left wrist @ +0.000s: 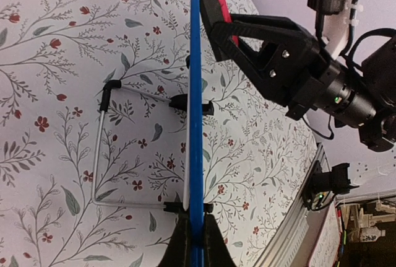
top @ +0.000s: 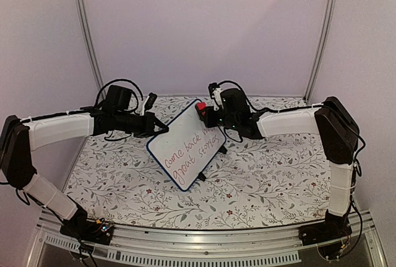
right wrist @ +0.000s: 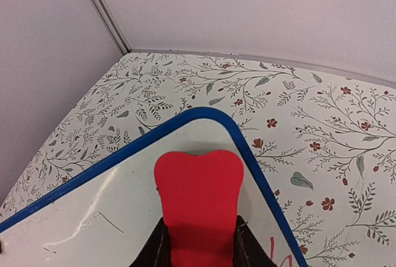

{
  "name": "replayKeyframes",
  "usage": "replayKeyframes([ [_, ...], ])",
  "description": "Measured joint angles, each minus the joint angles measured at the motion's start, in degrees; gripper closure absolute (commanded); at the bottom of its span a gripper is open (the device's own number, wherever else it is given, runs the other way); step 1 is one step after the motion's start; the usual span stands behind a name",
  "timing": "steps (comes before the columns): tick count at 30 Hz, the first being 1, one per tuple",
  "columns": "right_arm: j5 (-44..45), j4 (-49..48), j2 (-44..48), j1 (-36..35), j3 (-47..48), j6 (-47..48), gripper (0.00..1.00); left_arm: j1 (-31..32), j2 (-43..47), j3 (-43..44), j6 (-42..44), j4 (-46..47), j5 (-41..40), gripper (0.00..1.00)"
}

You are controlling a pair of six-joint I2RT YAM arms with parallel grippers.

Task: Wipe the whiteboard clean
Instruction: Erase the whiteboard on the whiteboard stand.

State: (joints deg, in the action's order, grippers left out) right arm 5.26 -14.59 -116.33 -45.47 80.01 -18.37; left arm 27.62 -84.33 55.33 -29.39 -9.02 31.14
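Top external: red writing intact on whiteboard | left gripper pinches rim | right gripper pinches eraser at corner

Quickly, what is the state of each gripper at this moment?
Left gripper: shut on the edge of the whiteboard.
Right gripper: shut on the red eraser.

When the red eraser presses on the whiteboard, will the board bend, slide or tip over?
Probably stiff: the whiteboard looks straight edge-on in the left wrist view, with no bow. It may pivot, since the left gripper pinches only one edge while the eraser is near the far corner. Its glossy face likely lets the eraser glide easily.
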Motion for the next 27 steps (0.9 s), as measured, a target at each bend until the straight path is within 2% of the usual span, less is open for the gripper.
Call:
replayKeyframes([
  [10, -1.57, -6.45, 1.86, 0.13, -8.81, -1.20, 0.78, 0.00, 0.00, 0.00, -0.22, -0.24, 0.11, 1.00],
  [27, -1.36, -6.93, 4.98, -1.11, -15.13, -1.55, 0.78, 0.00, 0.02, 0.00, 0.24, -0.09, 0.85, 1.00],
])
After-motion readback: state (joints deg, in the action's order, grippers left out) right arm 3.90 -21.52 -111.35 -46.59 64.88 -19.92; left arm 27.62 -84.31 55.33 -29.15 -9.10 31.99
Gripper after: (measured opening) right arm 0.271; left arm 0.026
